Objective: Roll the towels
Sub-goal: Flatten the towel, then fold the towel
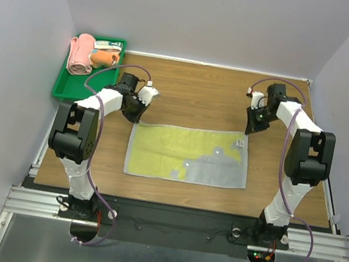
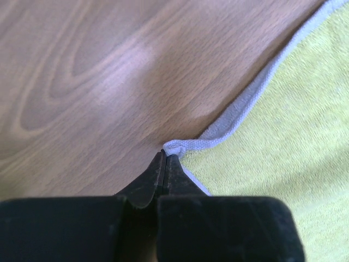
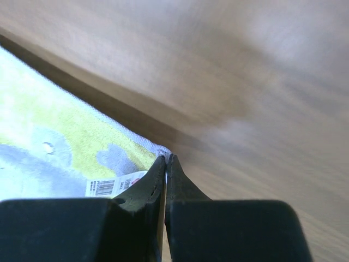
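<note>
Tray (image 1: 61, 90) (green, at the far-left corner of the table (image 1: 200, 95)) is loaded with a pink towel roll (image 1: 79, 55) and the orange towel (image 1: 102, 58). Yellow-green towel (image 1: 178, 151) is spread flat mid-table. Its far corners are clamped by left gripper (image 2: 164, 156) and right gripper (image 3: 166, 159), jaws closed on cloth.
</note>
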